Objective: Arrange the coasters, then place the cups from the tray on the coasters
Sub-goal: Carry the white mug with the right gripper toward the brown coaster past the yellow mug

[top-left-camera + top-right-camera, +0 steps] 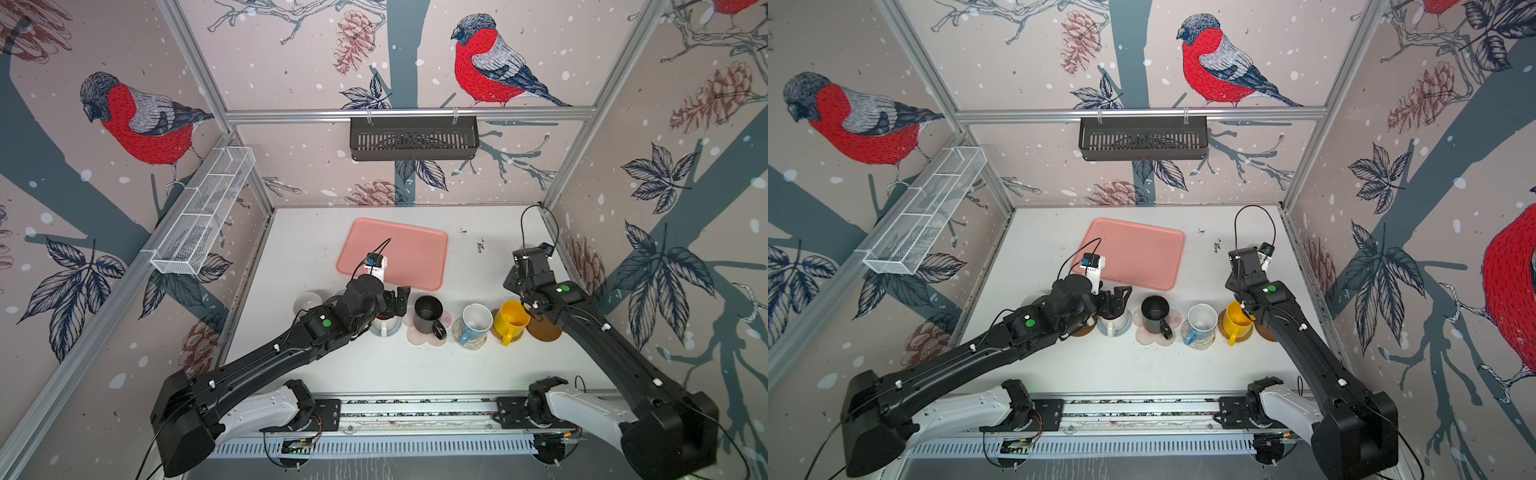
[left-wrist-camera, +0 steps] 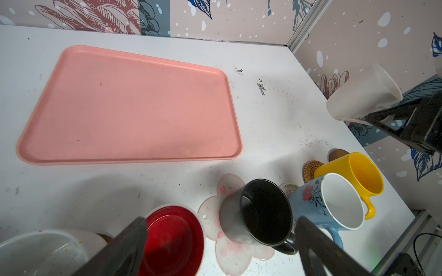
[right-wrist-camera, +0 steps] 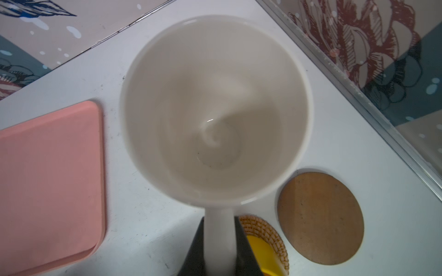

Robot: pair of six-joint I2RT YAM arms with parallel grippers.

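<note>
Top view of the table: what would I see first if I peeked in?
Probably the bright row of mugs across the middle of the table, like the yellow mug and the black mug on its flower coaster. Behind them lies the big pink tray, with nothing on it. At the right, the right gripper holds a white mug by its handle in the air, close to a bare brown coaster.

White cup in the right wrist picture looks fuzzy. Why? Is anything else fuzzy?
Right wrist view: the white cup fills the frame, probably too near the lens, so its rim is soft; the tan coaster beyond is sharper. Left wrist view: the fingers of the left gripper are dark blurs; the tray is crisp.
</note>
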